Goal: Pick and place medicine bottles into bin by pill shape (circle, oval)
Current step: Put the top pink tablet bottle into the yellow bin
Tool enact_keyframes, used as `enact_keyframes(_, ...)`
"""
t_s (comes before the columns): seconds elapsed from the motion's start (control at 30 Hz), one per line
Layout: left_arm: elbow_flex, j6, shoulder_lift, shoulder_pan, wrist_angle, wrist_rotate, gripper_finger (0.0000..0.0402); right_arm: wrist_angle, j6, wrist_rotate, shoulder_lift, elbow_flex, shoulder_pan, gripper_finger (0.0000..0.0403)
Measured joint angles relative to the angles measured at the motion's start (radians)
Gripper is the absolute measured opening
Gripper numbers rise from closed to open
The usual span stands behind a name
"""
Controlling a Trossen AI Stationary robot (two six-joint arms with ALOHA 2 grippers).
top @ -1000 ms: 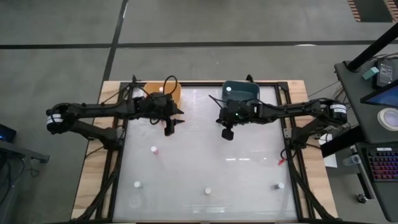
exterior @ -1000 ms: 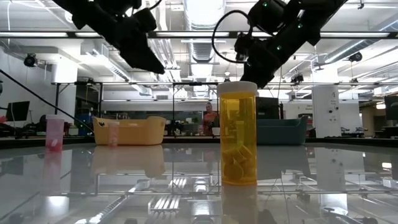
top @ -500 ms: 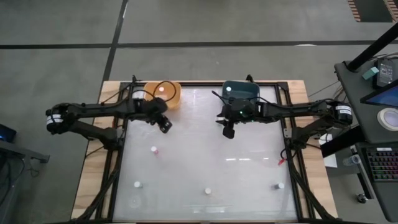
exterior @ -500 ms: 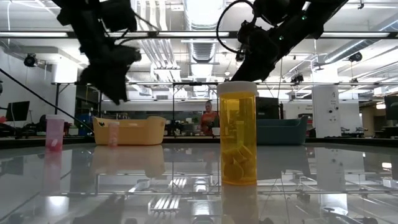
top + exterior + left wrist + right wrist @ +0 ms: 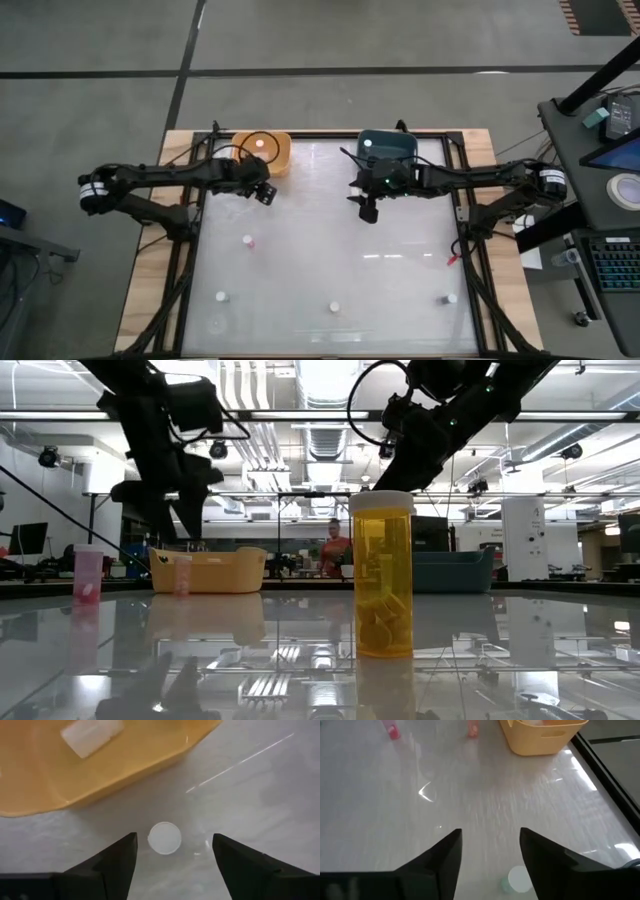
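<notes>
On the tabletop (image 5: pixel 330 250), just beside the yellow bin (image 5: pixel 100 765), an upright white-capped bottle (image 5: pixel 165 838) is seen cap-on, directly below the left pincer (image 5: pixel 172 865), whose fingers are spread apart astride it. The right pincer (image 5: pixel 490 857), likewise spread, hovers near the teal bin (image 5: pixel 388 145).

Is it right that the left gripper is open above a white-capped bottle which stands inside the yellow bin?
Not quite. The left gripper is open above a white-capped bottle, but that bottle stands on the table beside the yellow bin, not inside it. The left wrist view shows the cap outside the bin's wall.
</notes>
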Motion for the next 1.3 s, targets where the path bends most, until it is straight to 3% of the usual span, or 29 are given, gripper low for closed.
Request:
enact_keyframes(0.57,0.008,0.023,0.156,0.002,0.037,0.001,0.0241,-0.003,0.005,0.000,0.000,0.000,0.000,0.0194)
enact_keyframes(1.07,0.008,0.026,0.168,0.002,0.032,0.001,0.0095,-0.013,0.013,0.000,0.000,0.000,0.000,0.0194)
enact_keyframes(1.3,0.041,0.058,0.166,0.001,0.029,0.008,0.0089,-0.032,-0.022,0.000,0.000,0.000,0.000,0.0194)
